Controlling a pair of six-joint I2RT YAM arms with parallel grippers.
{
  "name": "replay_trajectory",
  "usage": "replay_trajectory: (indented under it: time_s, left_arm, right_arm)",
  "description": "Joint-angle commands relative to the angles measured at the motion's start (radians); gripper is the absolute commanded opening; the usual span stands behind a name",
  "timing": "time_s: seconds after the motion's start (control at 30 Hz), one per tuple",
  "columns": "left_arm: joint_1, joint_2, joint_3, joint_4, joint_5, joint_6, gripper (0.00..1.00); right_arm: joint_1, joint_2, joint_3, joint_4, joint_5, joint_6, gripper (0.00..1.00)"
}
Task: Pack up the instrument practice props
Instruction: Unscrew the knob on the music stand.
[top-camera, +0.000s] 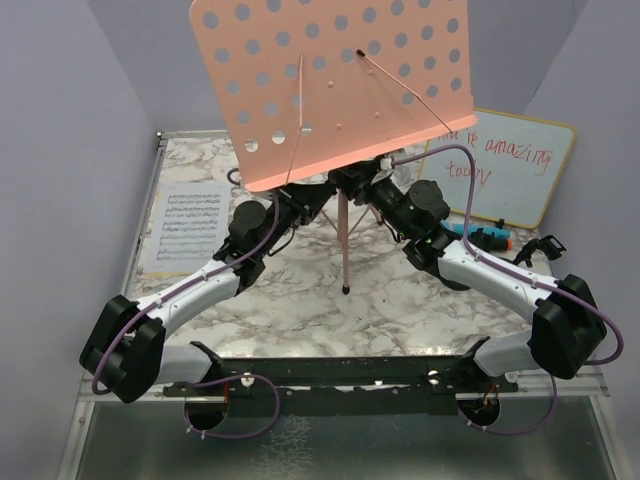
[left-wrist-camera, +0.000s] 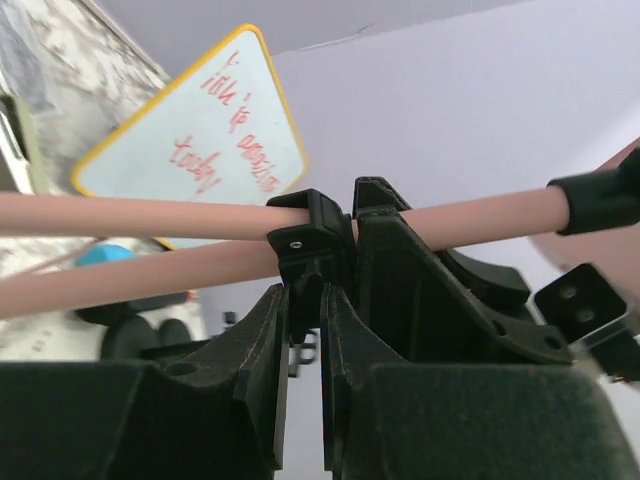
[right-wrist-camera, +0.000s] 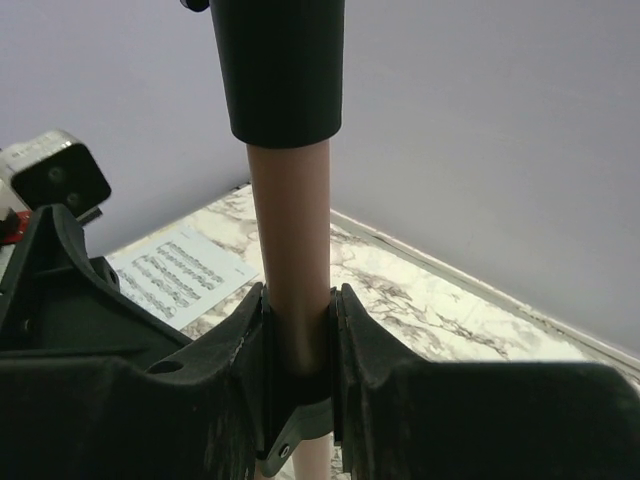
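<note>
Right gripper jaws narrow, clamped on pink pole of music stand, pole upright, under black sleeve. Left gripper nearly closed, pinching black collar where pink tubes run sideways. Stand central, gripped from both sides, neither nearer; sheet music lies left on table

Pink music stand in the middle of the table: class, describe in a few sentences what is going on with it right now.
Both arms are handling the pink perforated metal music stand, which is upright on the marble table. The right gripper is shut on the stand's pink pole, just below a black collar. The left gripper is closed on a black clip on the stand's thin pink tubes. A printed sheet-music page lies flat at the table's left, not yet packed.
</note>
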Motion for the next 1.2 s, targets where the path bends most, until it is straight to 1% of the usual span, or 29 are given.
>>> replay_trajectory:
  time_s: [0.0, 0.07, 0.17, 0.23, 0.47, 0.57, 0.6, 0.67, 0.8, 0.9, 1.07, 1.17]
  left_arm:
    - [-0.021, -0.009, -0.139, -0.080, 0.084, -0.294, 0.17]
    - [-0.018, -0.024, -0.154, -0.058, 0.077, -0.316, 0.24]
    - [-0.014, -0.035, -0.131, -0.059, 0.078, -0.239, 0.37]
    - [-0.011, -0.039, -0.115, -0.059, 0.081, -0.158, 0.46]
    - [0.009, -0.070, -0.113, -0.060, 0.089, 0.023, 0.55]
    - [0.016, -0.102, -0.116, -0.068, 0.091, 0.148, 0.56]
    - [0.018, -0.116, -0.116, -0.074, 0.089, 0.206, 0.56]
    - [0.020, -0.150, -0.118, -0.084, 0.084, 0.377, 0.56]
    - [0.020, -0.233, -0.146, -0.091, 0.068, 0.737, 0.66]
    - [0.020, -0.295, -0.173, -0.091, 0.063, 1.000, 0.68]
    - [0.020, -0.381, -0.224, -0.092, 0.152, 1.428, 0.72]
    - [0.019, -0.420, -0.249, -0.097, 0.223, 1.643, 0.78]
  right_arm:
    - [0.013, 0.051, -0.018, -0.218, -0.028, -0.026, 0.00]
    - [0.013, 0.051, -0.016, -0.218, -0.029, -0.024, 0.00]
    - [0.013, 0.054, -0.014, -0.221, -0.029, -0.020, 0.00]
    - [0.013, 0.056, -0.013, -0.222, -0.031, -0.019, 0.00]
    - [0.013, 0.047, -0.016, -0.224, -0.020, -0.022, 0.00]
    - [0.013, 0.046, -0.016, -0.224, -0.018, -0.022, 0.00]
    - [0.013, 0.046, -0.016, -0.224, -0.018, -0.023, 0.00]
    - [0.013, 0.046, -0.016, -0.223, -0.020, -0.024, 0.00]
    - [0.013, 0.044, -0.018, -0.221, -0.024, -0.024, 0.00]
    - [0.013, 0.042, -0.021, -0.218, -0.025, -0.026, 0.00]
    - [0.013, 0.043, -0.021, -0.216, -0.028, -0.030, 0.01]
    - [0.013, 0.045, -0.020, -0.215, -0.039, -0.027, 0.00]
